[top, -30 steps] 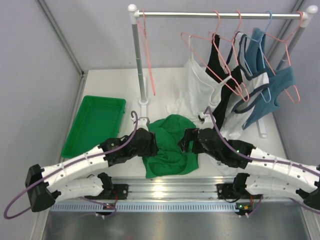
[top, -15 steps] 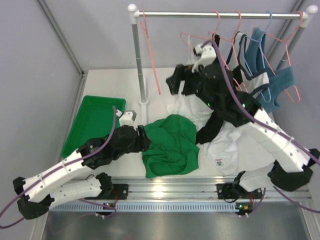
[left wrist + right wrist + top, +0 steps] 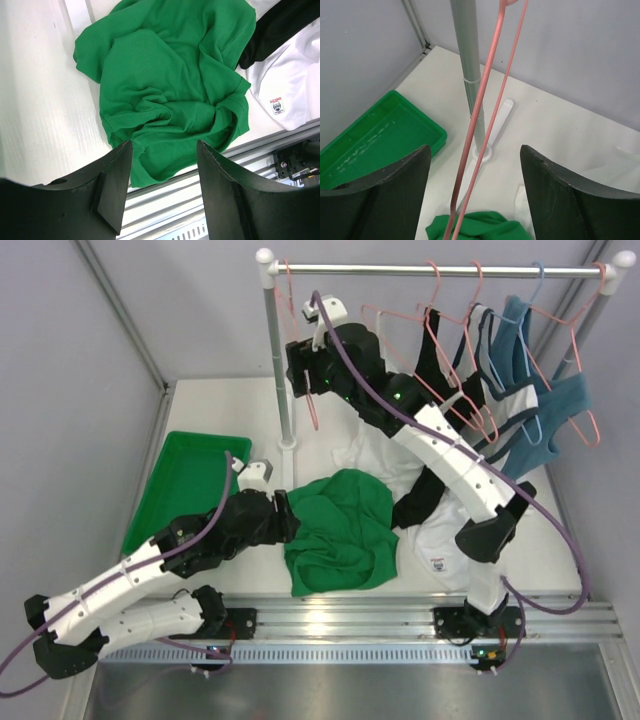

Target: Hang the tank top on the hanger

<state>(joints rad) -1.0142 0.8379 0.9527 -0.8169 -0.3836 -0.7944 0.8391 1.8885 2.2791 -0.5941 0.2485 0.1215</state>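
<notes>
The bright green tank top (image 3: pixel 345 530) lies crumpled on the table near the front edge, also filling the left wrist view (image 3: pixel 165 85). My left gripper (image 3: pixel 287 516) hovers over its left edge, open and holding nothing (image 3: pixel 164 146). A salmon-pink hanger (image 3: pixel 309 410) hangs edge-on at the left end of the rail, beside the rack's pole. My right gripper (image 3: pixel 297 373) is raised to it and open. In the right wrist view the hanger's two wires (image 3: pixel 481 110) run between the spread jaws (image 3: pixel 475 150) without touching either finger.
A green plastic tray (image 3: pixel 190 490) sits at the left. The rack's pole (image 3: pixel 277 360) stands just left of the hanger. More hangers and white, black and teal garments (image 3: pixel 520 390) hang at the right. White and black cloth (image 3: pixel 450 530) lies beside the green top.
My right arm has swung up from the table beside the green top to the hanger at the rail's left end. The left gripper has drawn back a little to the left.
</notes>
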